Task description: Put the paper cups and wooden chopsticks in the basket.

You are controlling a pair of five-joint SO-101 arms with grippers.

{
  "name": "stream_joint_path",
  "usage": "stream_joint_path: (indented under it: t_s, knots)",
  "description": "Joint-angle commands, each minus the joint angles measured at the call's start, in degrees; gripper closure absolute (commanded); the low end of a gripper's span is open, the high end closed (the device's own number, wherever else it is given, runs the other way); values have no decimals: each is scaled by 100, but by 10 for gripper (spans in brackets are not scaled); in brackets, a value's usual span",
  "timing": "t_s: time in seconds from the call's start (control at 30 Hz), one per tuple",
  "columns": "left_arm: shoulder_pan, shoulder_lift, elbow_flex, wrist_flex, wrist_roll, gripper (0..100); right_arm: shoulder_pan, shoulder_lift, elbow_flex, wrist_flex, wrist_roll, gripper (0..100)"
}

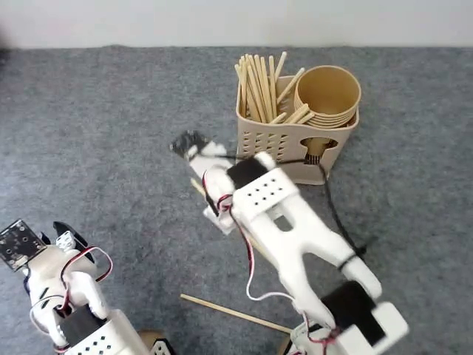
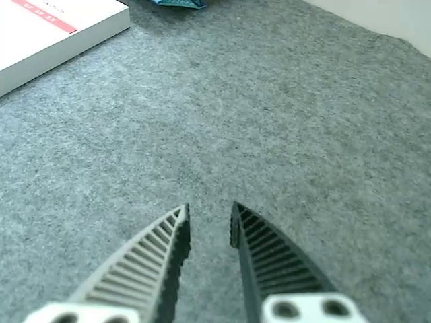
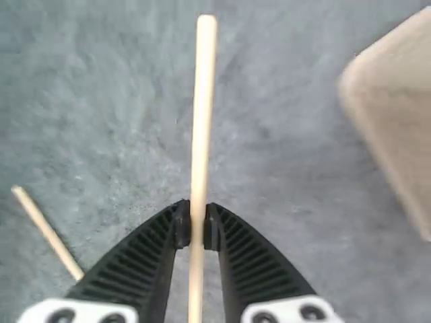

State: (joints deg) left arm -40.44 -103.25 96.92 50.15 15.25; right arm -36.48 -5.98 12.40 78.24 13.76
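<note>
On the grey mat (image 1: 111, 133), the basket (image 1: 281, 144) at 1 o'clock holds stacked cups (image 1: 329, 92) and bundled sticks (image 1: 259, 85), the right gripper (image 3: 195, 232) at its 8 o'clock pinches a chopstick (image 3: 202, 101), the left gripper (image 2: 209, 225) at 8 o'clock stands slightly parted, and a loose chopstick (image 1: 236, 313) lies at 6 o'clock.

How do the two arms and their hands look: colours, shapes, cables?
The left arm and right arm have white shells with black motor blocks; red and white wires loop outside them. A right arm panel is dotted with small holes. The left hand and right hand each have two dark, ribbed, tapering fingers on white bases.
</note>
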Motion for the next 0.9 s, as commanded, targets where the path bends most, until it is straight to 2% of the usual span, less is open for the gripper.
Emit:
stream_joint_path:
  t_s: [0.0, 0.17, 0.3, 0.47, 0.7, 0.87]
  knots:
    - [35, -9, -48, 26, -62, 906, 31, -664, -1073, 523, 79, 991]
    - [35, -9, -48, 26, -62, 906, 242, -743, -2462, 831, 475, 991]
    - [35, -9, -48, 26, -62, 906, 567, -690, -3376, 453, 501, 991]
    - [35, -9, -48, 26, -62, 906, 831, -479, -4088, -453, 501, 991]
    - [35, -9, -48, 26, -62, 906, 822, -400, -4738, -1921, 501, 991]
    - [35, -9, -48, 26, -62, 906, 971, -338, -4818, -2985, 484, 991]
